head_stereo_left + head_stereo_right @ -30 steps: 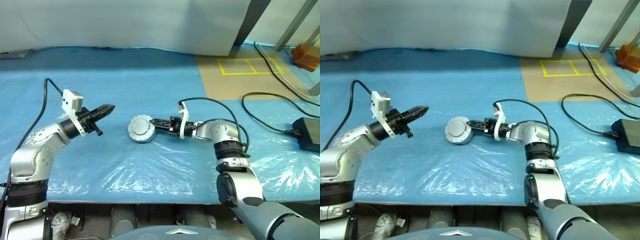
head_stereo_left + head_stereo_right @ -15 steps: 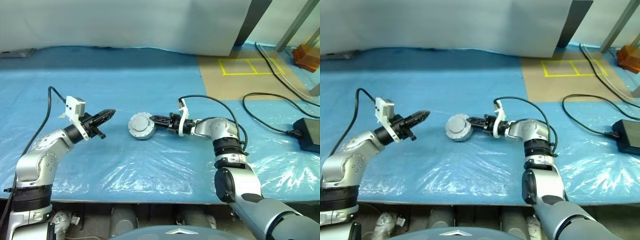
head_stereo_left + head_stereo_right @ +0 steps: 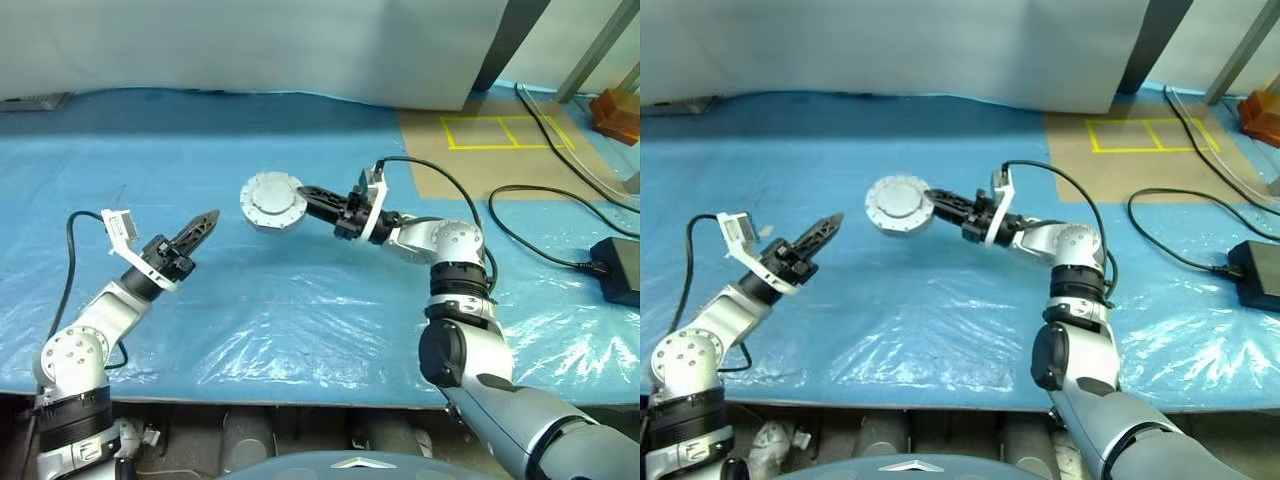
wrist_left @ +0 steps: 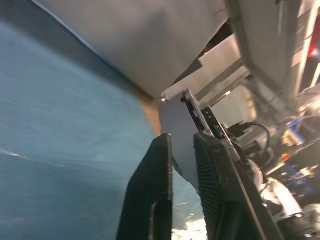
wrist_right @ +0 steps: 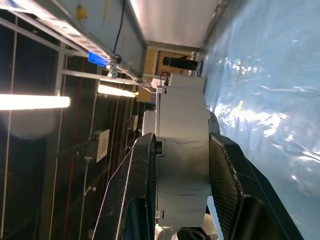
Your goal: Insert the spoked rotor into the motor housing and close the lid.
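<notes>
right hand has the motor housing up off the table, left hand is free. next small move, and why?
Probably bring the left hand in toward the motor housing to steady it. The right hand grips the round part only by its edge, clear of the blue sheet, its flat face turned up toward the camera. The left hand sits a short way to its side, holding nothing.

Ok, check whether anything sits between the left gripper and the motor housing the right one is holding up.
Nothing visible does. The right gripper holds the motor housing by its edge above the blue sheet. The left gripper points toward it across an open gap, with only bare sheet below.
</notes>
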Available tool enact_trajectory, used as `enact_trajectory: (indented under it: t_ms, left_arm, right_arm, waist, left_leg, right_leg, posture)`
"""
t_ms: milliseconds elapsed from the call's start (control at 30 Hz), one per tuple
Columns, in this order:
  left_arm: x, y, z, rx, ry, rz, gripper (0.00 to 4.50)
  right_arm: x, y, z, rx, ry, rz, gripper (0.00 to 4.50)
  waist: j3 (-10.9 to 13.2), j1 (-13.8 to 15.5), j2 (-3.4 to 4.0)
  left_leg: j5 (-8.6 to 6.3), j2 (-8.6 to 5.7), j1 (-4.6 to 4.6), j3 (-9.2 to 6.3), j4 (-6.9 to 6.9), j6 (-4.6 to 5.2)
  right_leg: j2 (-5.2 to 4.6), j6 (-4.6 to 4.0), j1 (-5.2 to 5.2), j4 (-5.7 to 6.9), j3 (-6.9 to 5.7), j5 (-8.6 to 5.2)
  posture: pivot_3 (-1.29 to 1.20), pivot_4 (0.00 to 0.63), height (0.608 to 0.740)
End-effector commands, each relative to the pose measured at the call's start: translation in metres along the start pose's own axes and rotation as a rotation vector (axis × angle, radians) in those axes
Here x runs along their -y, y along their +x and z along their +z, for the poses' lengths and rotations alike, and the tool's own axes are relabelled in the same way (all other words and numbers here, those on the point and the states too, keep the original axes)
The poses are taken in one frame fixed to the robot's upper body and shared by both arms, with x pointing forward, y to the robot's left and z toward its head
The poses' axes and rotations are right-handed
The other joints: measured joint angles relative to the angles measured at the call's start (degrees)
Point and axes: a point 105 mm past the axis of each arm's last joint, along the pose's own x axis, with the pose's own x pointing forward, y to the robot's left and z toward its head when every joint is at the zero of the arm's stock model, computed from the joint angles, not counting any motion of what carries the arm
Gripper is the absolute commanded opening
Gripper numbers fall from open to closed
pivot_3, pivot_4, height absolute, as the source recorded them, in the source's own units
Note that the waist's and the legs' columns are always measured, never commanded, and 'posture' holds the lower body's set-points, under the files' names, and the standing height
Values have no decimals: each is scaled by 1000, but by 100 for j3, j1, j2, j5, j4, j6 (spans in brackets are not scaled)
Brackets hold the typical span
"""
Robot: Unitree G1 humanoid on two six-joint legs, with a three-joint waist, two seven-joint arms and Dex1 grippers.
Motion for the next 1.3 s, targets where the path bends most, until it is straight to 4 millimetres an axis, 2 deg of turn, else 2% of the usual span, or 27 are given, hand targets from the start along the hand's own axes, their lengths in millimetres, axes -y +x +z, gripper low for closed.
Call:
enact_trajectory:
  t_ms: [33, 133, 233, 367, 467, 767, 933, 1133, 1300]
  left_arm:
    - [13, 0, -4, 14, -29, -24, 2009]
    - [23, 7, -9, 35, -63, -57, 3063]
    - [34, 14, -4, 65, -71, -100, 4061]
    - [46, 19, -6, 59, -77, -149, 4061]
    - [47, 23, -4, 75, -76, -155, 4061]
    - [25, 49, -14, 83, -141, -129, 4061]
    - [27, 76, -17, 95, -160, -178, 4061]
    - [24, 86, -12, 128, -162, -178, 4061]
    - [25, 89, -19, 103, -172, -166, 4061]
  right_arm:
    - [-43, 6, 15, 35, -62, 164, 1112]
    - [-49, 9, 17, 34, -72, 180, 1112]
    - [-55, 12, 16, 15, -82, 190, 1112]
    - [-57, 14, 14, -4, -91, 190, 1112]
    - [-56, 15, 12, -14, -94, 183, 1112]
    - [-56, 19, 10, -33, -101, 175, 1112]
    - [-56, 20, 8, -43, -110, 171, 1112]
    - [-54, 19, 9, -36, -116, 161, 1112]
    - [-53, 19, 9, -29, -116, 153, 1112]
  waist:
    - [0, 10, -1]
    - [2, 40, -3]
    - [3, 91, -5]
    - [3, 98, -5]
    - [3, 98, -5]
    - [4, 99, -6]
    - [6, 105, -10]
    - [7, 99, -12]
    - [7, 101, -12]
  left_leg:
    - [0, 0, 0, 0, 1, 0]
    - [0, -1, 0, 0, 4, 0]
    - [0, 0, -1, -2, 6, 0]
    - [0, -1, -3, -2, 15, 0]
    - [0, 0, -3, -3, 18, 0]
    - [0, -1, 2, -5, 39, 0]
    - [0, -1, 0, -6, 49, 0]
    - [1, -2, -3, -7, 48, 0]
    - [0, -2, -3, -7, 52, 0]
  right_leg:
    - [-1, 0, 0, 1, 0, 0]
    - [-2, 1, 0, 1, 0, 0]
    - [-1, 1, 0, 4, -1, 0]
    - [-1, 2, 0, 7, 1, 1]
    - [-1, 2, 0, 13, 0, 1]
    - [-4, 3, 0, 42, 3, 1]
    - [-5, 3, 0, 51, 4, 1]
    - [-4, 3, -2, 51, 5, 1]
    - [-5, 3, -2, 56, 5, 1]
  posture:
    - [0, 150, 740]
    - [0, 150, 740]
    - [0, 150, 740]
    - [0, 150, 740]
    - [0, 150, 740]
    - [0, 150, 740]
    - [0, 150, 740]
    - [0, 150, 740]
    - [0, 150, 740]
